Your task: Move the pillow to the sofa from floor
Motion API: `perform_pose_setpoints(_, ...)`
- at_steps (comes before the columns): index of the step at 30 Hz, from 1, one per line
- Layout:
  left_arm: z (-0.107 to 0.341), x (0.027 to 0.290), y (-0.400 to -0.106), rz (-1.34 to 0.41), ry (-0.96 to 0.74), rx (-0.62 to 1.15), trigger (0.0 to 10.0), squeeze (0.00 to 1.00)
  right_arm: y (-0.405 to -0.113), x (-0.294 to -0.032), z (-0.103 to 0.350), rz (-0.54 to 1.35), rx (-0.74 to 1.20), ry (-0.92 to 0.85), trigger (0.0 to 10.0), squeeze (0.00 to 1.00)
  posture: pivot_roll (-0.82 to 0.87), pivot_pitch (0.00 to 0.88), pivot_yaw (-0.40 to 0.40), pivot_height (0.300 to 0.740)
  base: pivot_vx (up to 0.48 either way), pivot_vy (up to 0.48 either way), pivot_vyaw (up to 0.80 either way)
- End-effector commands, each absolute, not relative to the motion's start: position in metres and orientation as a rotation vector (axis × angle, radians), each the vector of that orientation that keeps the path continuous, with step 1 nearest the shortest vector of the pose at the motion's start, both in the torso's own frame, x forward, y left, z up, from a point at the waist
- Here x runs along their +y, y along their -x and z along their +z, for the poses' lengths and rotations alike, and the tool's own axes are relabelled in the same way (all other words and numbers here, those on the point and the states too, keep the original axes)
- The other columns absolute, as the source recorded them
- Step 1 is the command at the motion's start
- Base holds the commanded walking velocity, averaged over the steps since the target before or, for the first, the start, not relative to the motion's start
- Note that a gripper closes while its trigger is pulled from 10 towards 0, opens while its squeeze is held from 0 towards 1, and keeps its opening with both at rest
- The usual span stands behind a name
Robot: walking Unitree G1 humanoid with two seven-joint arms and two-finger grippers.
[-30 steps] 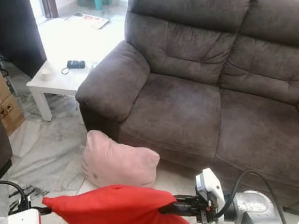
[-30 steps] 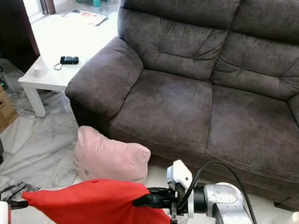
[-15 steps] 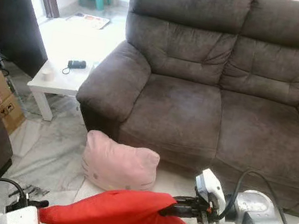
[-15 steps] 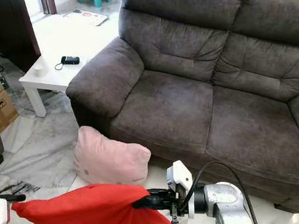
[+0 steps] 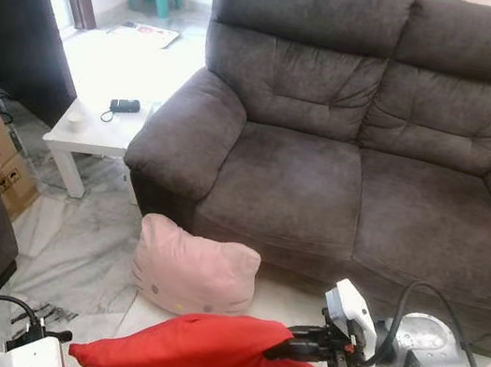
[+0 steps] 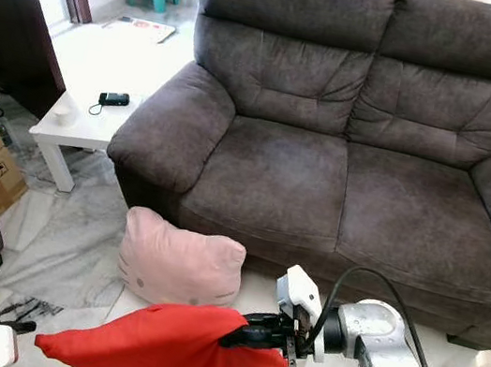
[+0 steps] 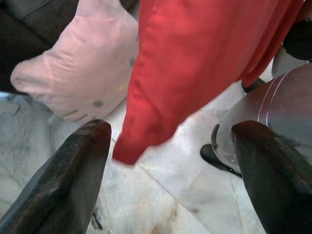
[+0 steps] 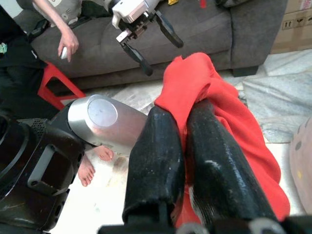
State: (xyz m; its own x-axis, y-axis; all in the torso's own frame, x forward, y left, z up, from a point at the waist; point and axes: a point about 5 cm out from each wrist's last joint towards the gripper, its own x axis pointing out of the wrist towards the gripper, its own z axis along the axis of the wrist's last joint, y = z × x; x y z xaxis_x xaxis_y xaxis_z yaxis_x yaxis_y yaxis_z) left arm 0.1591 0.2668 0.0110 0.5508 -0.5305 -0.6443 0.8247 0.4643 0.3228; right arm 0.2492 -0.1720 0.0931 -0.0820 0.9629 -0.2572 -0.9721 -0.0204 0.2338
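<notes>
In front of the sofa (image 5: 361, 175), the right gripper (image 6: 243, 333) has its jaws clamped on a red cloth (image 5: 214, 363); the left gripper (image 7: 170, 161) gapes wide. Lifted, not yet placed.

The robot's silver cylindrical right forearm (image 5: 437, 365) ends in a white wrist block (image 5: 352, 309) and two long black fingers (image 8: 195, 165); a black cable (image 5: 410, 303) loops over it.
</notes>
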Motion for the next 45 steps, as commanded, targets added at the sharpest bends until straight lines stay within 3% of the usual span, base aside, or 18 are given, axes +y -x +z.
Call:
perform_pose_setpoints(1,0.009,0.269,-0.159,-0.883,-0.682,0.51,10.0,0.0,-0.251,-0.165,0.112,1.683,0.285,0.041,10.0,0.0,0.1,0.015,-0.013,0.74,0.0,0.0,0.0)
perform_pose_setpoints(11,0.004,0.269,-0.165,-0.885,-0.684,0.497,10.0,0.0,-0.247,-0.164,0.114,1.701,0.286,0.043,10.0,0.0,0.09,0.011,-0.014,0.74,0.0,0.0,0.0)
perform_pose_setpoints(19,-0.007,0.252,-0.169,-0.95,-0.591,0.522,10.0,0.0,-0.246,-0.163,0.114,1.699,0.286,0.042,10.0,0.0,0.08,0.011,-0.017,0.74,0.0,0.0,0.0)
perform_pose_setpoints(29,-0.013,0.248,-0.178,-0.898,-0.63,0.51,10.0,0.0,-0.245,-0.164,0.115,1.689,0.29,0.043,10.0,0.0,0.07,0.015,-0.023,0.74,0.0,0.0,0.0)
perform_pose_setpoints(30,-0.013,0.249,-0.179,-0.891,-0.635,0.512,0.0,0.0,-0.245,-0.164,0.115,1.688,0.29,0.044,10.0,0.0,0.06,0.015,-0.024,0.74,0.0,0.0,0.0)
perform_pose_setpoints(45,-0.016,0.244,-0.173,-0.903,-0.599,0.488,0.0,0.0,-0.247,-0.162,0.113,1.666,0.289,0.042,10.0,0.0,0.07,0.016,-0.024,0.74,0.0,0.0,0.0)
